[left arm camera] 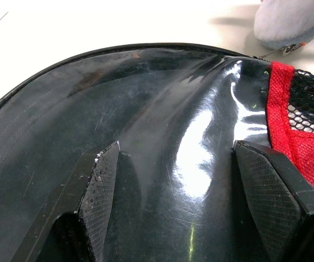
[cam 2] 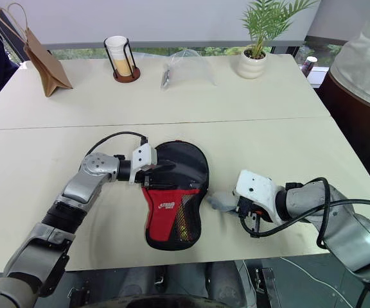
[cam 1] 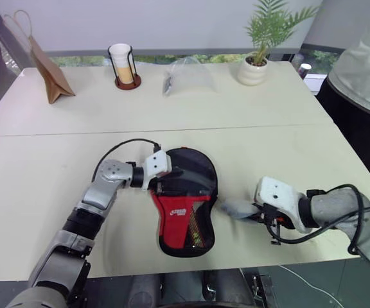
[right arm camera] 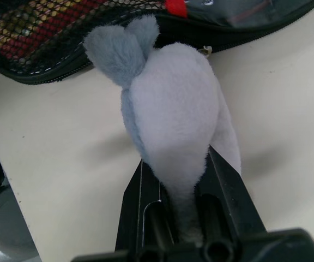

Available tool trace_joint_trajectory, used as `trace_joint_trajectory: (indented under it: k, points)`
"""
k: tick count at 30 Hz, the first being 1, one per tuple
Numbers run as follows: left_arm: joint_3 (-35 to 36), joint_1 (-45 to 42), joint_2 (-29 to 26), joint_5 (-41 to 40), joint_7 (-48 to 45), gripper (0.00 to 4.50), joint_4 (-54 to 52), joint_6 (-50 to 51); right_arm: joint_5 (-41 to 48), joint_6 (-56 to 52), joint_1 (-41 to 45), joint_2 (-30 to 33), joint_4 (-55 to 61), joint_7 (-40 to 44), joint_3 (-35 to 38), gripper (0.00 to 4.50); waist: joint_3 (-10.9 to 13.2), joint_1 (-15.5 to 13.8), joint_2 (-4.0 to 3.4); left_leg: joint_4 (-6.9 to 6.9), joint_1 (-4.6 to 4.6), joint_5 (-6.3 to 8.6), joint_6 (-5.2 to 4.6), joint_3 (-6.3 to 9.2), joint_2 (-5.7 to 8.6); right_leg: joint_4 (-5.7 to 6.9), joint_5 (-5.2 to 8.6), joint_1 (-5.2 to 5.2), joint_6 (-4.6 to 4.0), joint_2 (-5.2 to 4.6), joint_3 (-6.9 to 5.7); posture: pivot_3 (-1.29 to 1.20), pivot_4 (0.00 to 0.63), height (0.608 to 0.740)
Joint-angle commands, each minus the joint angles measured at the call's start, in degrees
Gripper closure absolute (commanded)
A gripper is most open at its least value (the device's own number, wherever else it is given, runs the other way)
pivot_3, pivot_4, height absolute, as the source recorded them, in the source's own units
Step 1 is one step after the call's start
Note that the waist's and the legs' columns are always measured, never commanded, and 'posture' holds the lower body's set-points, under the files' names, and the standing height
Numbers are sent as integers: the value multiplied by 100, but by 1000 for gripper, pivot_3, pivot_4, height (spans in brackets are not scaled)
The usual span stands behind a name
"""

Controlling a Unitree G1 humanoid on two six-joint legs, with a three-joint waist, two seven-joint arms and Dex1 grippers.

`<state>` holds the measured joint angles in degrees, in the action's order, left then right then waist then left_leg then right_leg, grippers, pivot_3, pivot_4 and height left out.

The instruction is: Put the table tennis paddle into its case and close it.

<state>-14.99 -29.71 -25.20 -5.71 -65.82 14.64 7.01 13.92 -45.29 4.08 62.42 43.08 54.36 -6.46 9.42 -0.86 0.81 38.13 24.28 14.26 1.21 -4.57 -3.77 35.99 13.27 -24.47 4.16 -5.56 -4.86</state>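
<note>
The case (cam 1: 186, 202) lies at the near table edge (cam 1: 18, 192), red panel toward the robot; the paddle's handle colours show through its mesh pocket, so the paddle appears to be inside. At 3 o'clock of it, the right gripper (right arm camera: 181, 180) is clamped on the grey pom-pom (right arm camera: 170, 103), apparently the zip pull. At 10 o'clock, the left gripper (left arm camera: 173, 169) stands wide, pads pressing the glossy black panel. Risk: the pom-pom slipping or tearing under pull, or the case sliding because it is pinned, not gripped. Beyond: cup holder (cam 1: 124, 64), paper bag (cam 1: 50, 70), potted plant (cam 1: 262, 45).
</note>
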Motion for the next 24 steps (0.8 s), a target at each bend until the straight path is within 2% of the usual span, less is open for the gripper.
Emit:
trace_joint_trajectory:
  k: [1, 4, 13, 24]
  points:
    - [-166, 176, -147, 247, 61, 1043, 341, 144, 128, 148, -30, -14, 27, 165, -108, 4463, 0, 0, 0, 0, 0, 0, 0, 0, 0, 0, 0, 0, 0, 0, 0, 0, 150, 740]
    - [-157, 166, -167, 245, 47, 1043, 342, 163, 67, 394, 305, -273, -91, 112, -294, 4463, -2, 12, 2, 0, -2, 0, 0, 0, 0, 1, 1, 1, 1, 0, 0, 0, 150, 740]
    - [-190, 186, -218, 254, -12, 1043, 296, 211, 140, 756, 941, -250, -288, 865, -929, 4463, -3, 19, -1, 0, -6, 0, 0, 0, -2, 2, 0, 1, -1, 2, -1, 0, 150, 740]
    - [-211, 327, -279, 263, 17, 1043, 60, 323, -38, 1298, 719, 35, -534, 1434, -1125, 4463, -3, 15, -1, 0, -6, 0, 0, -1, -2, 2, 0, 1, -4, 2, -1, 0, 150, 740]
